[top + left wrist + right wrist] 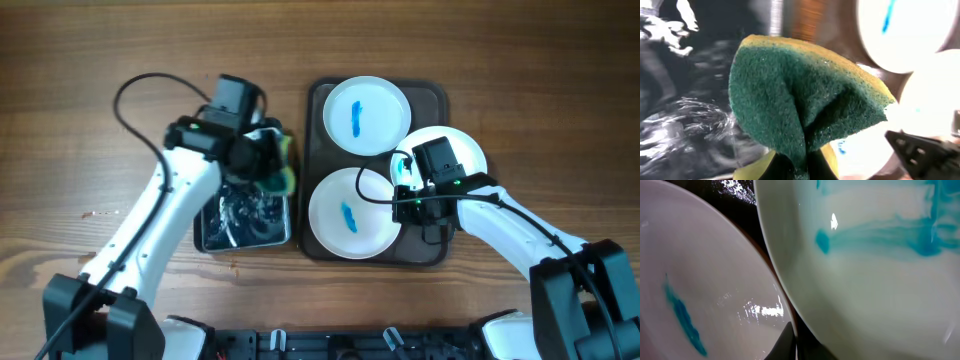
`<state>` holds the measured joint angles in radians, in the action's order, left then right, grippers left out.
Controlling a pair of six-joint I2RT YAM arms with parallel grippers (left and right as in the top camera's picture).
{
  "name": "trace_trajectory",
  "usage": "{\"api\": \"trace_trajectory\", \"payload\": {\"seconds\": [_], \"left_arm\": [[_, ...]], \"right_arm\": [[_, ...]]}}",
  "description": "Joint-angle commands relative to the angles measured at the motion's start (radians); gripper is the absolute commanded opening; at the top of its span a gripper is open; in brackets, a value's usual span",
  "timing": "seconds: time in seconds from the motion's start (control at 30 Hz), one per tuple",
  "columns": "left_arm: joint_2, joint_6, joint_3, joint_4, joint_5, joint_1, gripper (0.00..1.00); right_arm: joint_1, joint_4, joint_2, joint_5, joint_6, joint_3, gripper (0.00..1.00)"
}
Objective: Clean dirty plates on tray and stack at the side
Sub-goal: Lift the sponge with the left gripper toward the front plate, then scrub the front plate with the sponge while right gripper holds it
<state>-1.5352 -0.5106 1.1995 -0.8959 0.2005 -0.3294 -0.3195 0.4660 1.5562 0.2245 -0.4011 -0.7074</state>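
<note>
Sponge (805, 100): coarse green, folded | plate (875, 290): round, glossy white, blue-streaked

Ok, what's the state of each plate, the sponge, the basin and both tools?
top plate: blue smear, on tray.
lower plate: blue smear, on tray.
right plate: smeared blue.
sponge: folded, above basin edge.
basin: holds liquid.
left tool: shut on sponge.
right tool: shut on lower plate.

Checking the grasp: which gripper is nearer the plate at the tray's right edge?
Right. The right gripper sits at that plate's left rim, jaws shut on the lower plate's rim; the left gripper is beyond the tray's left side, holding the sponge over the basin.
</note>
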Motion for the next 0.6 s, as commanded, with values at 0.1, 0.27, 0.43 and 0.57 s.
{"api": "trace_trajectory", "payload": {"seconds": [0.1,0.27,0.43,0.57], "left_arm": [[-0.169,-0.222,0.01,0.113,0.035,-0.218,0.04],[-0.327,-0.291,0.01,0.226,0.121,-0.335,0.04],[-0.415,-0.316,0.01,0.328,0.133,-0.404,0.04],[-0.425,-0.314,0.011,0.264,0.045,-0.401,0.04]], "right_arm": [[0.003,0.003,0.022,-0.105,-0.046,-0.001,0.04],[0.003,0.004,0.022,-0.105,-0.046,-0.001,0.04],[0.003,0.006,0.022,-0.105,-0.046,-0.001,0.04],[0.003,0.006,0.022,-0.105,-0.046,-0.001,0.04]]}}
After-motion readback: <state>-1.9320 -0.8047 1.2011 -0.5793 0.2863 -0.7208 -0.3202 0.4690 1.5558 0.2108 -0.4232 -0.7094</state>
